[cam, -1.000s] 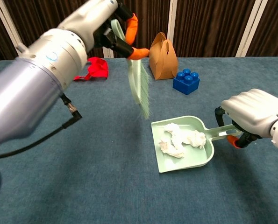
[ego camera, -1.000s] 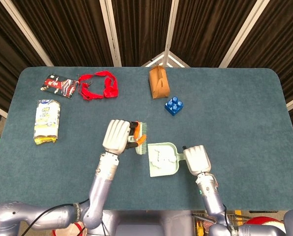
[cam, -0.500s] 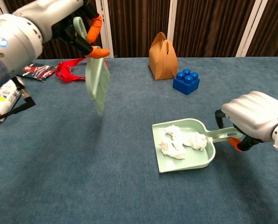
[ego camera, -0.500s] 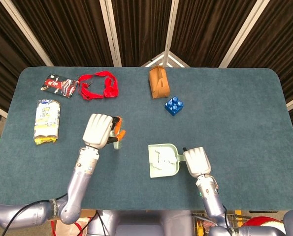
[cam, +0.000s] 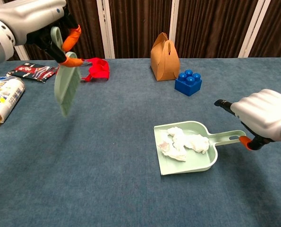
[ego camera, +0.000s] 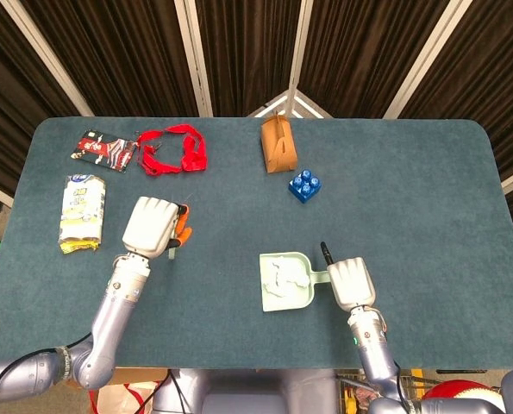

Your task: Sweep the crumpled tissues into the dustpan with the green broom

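The pale green broom hangs bristles-down in the air at the left, gripped by its handle in my left hand. In the head view my left hand covers nearly all of the broom. The green dustpan lies flat on the table with the crumpled tissues inside it; the head view shows the dustpan and the tissues too. My right hand sits at the handle's far end. One dark finger sticks out straight above the handle and an orange thumb tip touches its end.
A brown paper bag and a blue brick stand at the back centre. A red strap, a dark snack packet and a white-yellow packet lie at the left. The blue table stretches well past my right hand.
My left hand carried the broom steadily leftward, away from the dustpan. My right hand slid back along the handle and its fingers uncurled from it. The dustpan and tissues stayed put.
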{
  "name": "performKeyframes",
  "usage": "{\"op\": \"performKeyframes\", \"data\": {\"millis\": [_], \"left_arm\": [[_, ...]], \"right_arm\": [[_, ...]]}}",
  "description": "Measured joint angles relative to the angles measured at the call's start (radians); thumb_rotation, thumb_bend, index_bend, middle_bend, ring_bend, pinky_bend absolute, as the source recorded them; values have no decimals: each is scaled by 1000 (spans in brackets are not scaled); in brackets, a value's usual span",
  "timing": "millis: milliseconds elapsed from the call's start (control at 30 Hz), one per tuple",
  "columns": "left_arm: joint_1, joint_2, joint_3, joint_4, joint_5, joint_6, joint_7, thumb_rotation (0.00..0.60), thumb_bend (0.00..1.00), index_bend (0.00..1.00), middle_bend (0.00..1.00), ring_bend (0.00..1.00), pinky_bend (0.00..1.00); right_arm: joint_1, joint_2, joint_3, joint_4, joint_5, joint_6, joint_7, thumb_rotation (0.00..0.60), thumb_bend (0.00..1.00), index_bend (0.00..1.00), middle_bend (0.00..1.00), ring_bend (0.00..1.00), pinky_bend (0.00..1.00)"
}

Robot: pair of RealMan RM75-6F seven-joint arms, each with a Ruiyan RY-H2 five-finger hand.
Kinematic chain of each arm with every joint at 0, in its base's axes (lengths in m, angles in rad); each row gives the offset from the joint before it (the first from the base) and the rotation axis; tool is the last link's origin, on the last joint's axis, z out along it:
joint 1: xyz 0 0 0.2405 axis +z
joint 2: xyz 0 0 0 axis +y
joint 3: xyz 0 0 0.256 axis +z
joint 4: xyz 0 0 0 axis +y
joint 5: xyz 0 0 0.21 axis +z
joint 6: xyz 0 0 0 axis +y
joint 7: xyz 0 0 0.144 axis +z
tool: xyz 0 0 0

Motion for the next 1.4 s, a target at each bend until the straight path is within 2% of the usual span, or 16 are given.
{"op": "performKeyframes", "data": {"millis": [67,133,200,267,367,467,600,733,833,1000,1133,1167,1267,1333,1400], "left_arm": [[-8,35,29,15,27,-18,50,600,343,839,1000,1000,1000],[-16,62,56,31,55,-34,93,600,300,759,981,1000,1000],[-25,86,83,51,76,-50,140,600,166,528,865,1000,1000],[-32,104,105,67,87,-63,182,600,75,388,752,1000,1000],[-35,116,121,67,68,-75,212,600,5,271,583,980,1000],[-40,125,122,58,38,-78,245,600,0,160,428,941,1000],[-47,142,126,38,-4,-83,305,600,0,133,367,908,1000],[-44,149,127,21,-11,-72,279,600,0,133,344,853,992],[-34,154,129,2,-2,-53,236,600,0,132,324,759,904],[3,177,135,-70,23,-7,158,600,0,125,239,560,744],[63,214,163,-157,47,45,97,600,0,104,96,292,553],[89,229,182,-185,61,62,72,600,0,85,49,200,468],[159,266,243,-226,129,102,6,600,0,26,0,33,246],[192,288,285,-232,188,128,-39,600,0,3,0,2,167],[236,316,342,-229,268,161,-102,600,0,0,0,0,123]], "right_arm": [[1,5,-2,2,-9,-1,4,600,435,0,773,734,858],[0,8,-2,3,-10,-2,9,600,435,0,773,734,858],[0,10,0,3,-7,-4,12,600,435,0,773,734,858],[0,12,0,2,-7,-5,13,600,435,0,773,734,858],[1,13,1,0,-8,-5,13,600,435,0,773,734,858],[1,14,1,-2,-8,-4,15,600,434,0,773,734,858],[-1,12,-2,0,-8,-4,16,600,434,0,773,734,858],[-7,12,-8,3,-9,-3,24,600,435,0,771,731,858],[-11,17,-11,3,-16,-1,35,600,434,0,740,698,828],[-19,42,-10,-4,-32,-2,74,600,434,0,571,523,576],[-36,83,-12,-26,-52,-2,141,600,435,0,398,307,322],[-44,99,-15,-36,-62,-2,170,600,435,0,329,224,243],[-68,148,-26,-59,-100,0,259,600,434,0,130,30,91],[-84,183,-35,-73,-131,2,323,600,433,0,37,0,54],[-107,232,-50,-88,-173,6,407,600,404,0,2,0,28]]}}
